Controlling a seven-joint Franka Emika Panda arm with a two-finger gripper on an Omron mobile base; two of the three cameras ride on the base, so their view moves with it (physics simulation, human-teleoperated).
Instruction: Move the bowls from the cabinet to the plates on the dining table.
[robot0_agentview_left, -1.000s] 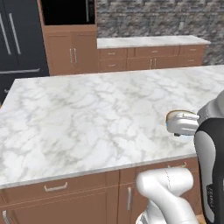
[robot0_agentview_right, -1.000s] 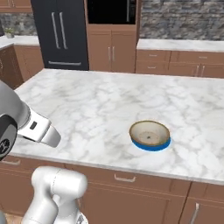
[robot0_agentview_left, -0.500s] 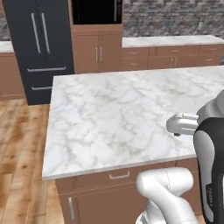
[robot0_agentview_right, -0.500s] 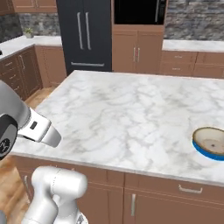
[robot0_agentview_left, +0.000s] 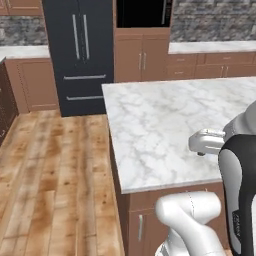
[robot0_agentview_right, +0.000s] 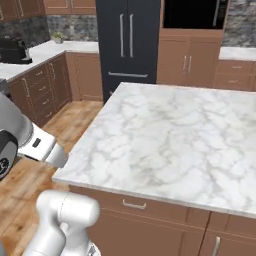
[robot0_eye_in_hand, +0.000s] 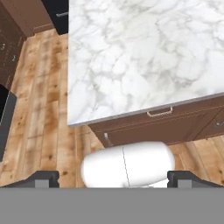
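The dining table (robot0_agentview_left: 165, 125) is a wide slab of white grey-veined marble (robot0_agentview_right: 175, 140) over brown drawers, and its top is bare where I see it. In the hand view its front left corner (robot0_eye_in_hand: 131, 57) lies below the hand. My gripper (robot0_eye_in_hand: 117, 177) is open, its two dark fingertips (robot0_eye_in_hand: 43, 177) far apart at the bottom edge with nothing between them. The bowls and the plates are out of view. A strip of reddish-brown wall cabinet (robot0_agentview_right: 70, 5) runs along the top left of the right base view.
A black fridge (robot0_agentview_left: 82, 55) stands against the back wall beside a tall wooden unit with a dark niche (robot0_agentview_left: 142, 12). Wooden floor (robot0_agentview_left: 55, 175) opens left of the table. Low cabinets and a counter with a black appliance (robot0_agentview_right: 12, 50) line the left wall.
The whole picture has shifted as the base moved left: the table slid right, the bowl on its blue-rimmed dish left the view, and the fridge and floor came in. The gripper stayed open.
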